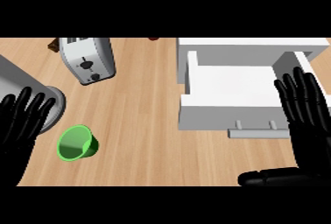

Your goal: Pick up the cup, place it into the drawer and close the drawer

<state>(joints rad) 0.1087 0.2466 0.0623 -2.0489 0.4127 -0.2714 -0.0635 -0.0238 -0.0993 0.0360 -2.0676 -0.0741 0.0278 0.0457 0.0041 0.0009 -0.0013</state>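
Cup (77,143) lies between flat, straight-fingered left hand (20,120) and right hand (304,105).

- Light wooden counter top (149,109): pale planks with the grain running far to near, spanning the whole view.
- Silver metal toaster (87,59): lies toward the upper left of the counter top, set at a slight angle. Two slots show at its far end. Two dark round knobs sit on its near face.
- Small brown object (54,44): just beside the toaster's upper left corner, partly hidden behind it; cannot be identified.
- Small dark red object (153,38): at the far edge of the counter top, cut off by the view's limit; shape cannot be told.
- Grey rounded appliance (39,94): at the left edge, only partly in view, resting on the counter top, close to the toaster.
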